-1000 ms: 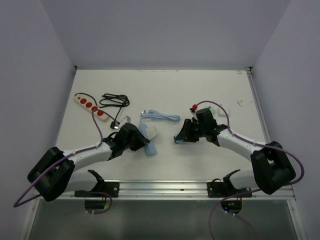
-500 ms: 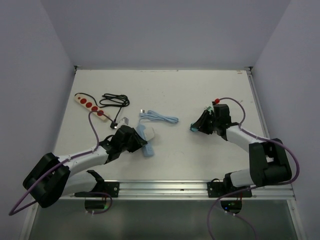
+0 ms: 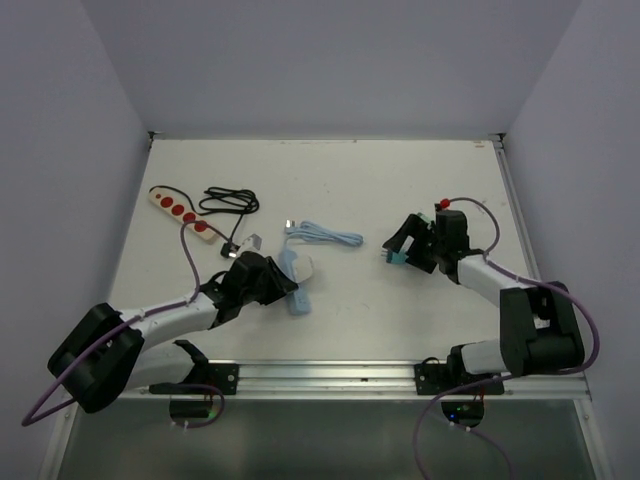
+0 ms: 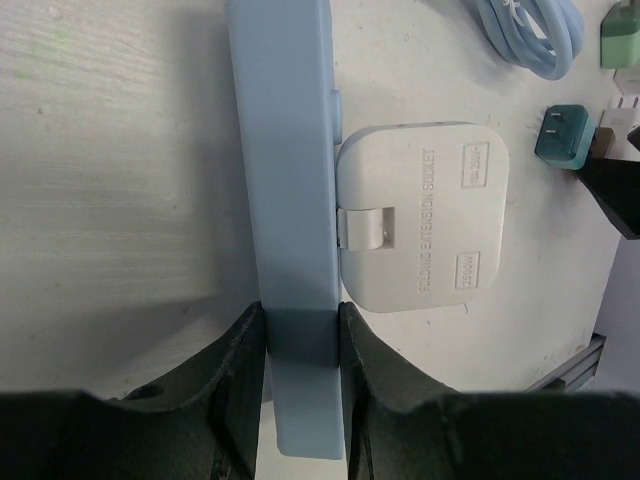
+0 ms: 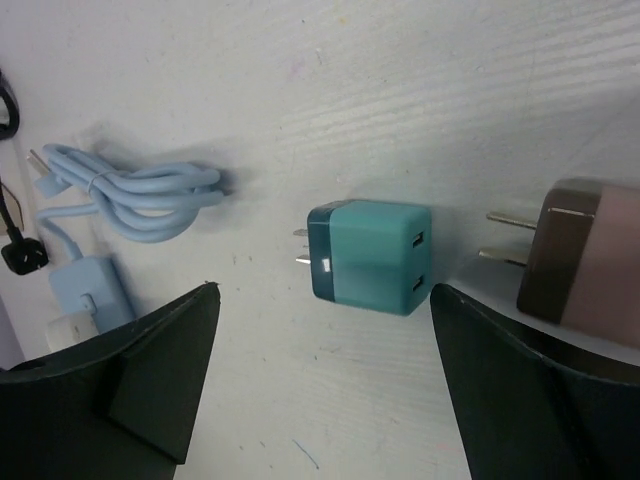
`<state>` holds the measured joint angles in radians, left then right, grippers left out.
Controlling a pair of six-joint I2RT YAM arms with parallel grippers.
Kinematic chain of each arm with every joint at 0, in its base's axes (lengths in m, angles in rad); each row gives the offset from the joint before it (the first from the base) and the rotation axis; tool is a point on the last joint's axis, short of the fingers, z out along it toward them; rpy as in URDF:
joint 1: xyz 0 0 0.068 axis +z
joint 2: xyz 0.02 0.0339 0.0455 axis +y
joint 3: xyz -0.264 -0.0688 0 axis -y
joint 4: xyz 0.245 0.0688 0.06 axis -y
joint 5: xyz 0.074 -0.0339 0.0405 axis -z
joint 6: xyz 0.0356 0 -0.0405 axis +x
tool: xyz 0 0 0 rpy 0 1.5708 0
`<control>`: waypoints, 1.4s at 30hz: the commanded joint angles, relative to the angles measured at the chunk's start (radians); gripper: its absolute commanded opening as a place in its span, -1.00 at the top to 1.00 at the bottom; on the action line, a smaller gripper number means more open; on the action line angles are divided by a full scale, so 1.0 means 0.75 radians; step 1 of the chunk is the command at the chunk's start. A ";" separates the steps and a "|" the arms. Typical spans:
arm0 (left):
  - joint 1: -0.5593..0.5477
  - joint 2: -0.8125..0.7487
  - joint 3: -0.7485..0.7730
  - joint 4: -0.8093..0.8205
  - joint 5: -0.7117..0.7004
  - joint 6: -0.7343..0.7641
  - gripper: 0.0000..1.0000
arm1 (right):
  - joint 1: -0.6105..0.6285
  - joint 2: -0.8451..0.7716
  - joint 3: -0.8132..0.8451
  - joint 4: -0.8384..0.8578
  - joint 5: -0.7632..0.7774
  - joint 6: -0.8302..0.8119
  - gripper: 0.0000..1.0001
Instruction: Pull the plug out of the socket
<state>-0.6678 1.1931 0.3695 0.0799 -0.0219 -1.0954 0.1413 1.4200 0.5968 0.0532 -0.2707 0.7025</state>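
Our right pincer [image 5: 325, 290] has just sprung wide and let the teal plug [image 5: 370, 257] go. It lies loose on the desk [image 3: 350, 180], right of centre in the top view, well apart from the socket [image 4: 285, 150] our left pincer [image 4: 300, 330] clamps, so the pull looks done

A red-switched power strip [image 3: 178, 211], black cable [image 3: 228, 200] and brown adapter [image 5: 580, 262] lie on the white table [image 3: 350, 180].

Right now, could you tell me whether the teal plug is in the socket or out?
Out: the teal plug lies on the table, prongs bare, apart from the socket.
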 commanded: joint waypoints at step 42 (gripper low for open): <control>-0.001 0.119 -0.051 0.075 0.197 0.145 1.00 | 0.816 0.322 0.346 0.219 0.005 0.280 0.48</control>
<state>-0.6678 1.2598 0.3660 0.1810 0.1085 -1.0523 0.7483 1.6581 0.8204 0.1684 -0.2779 0.9039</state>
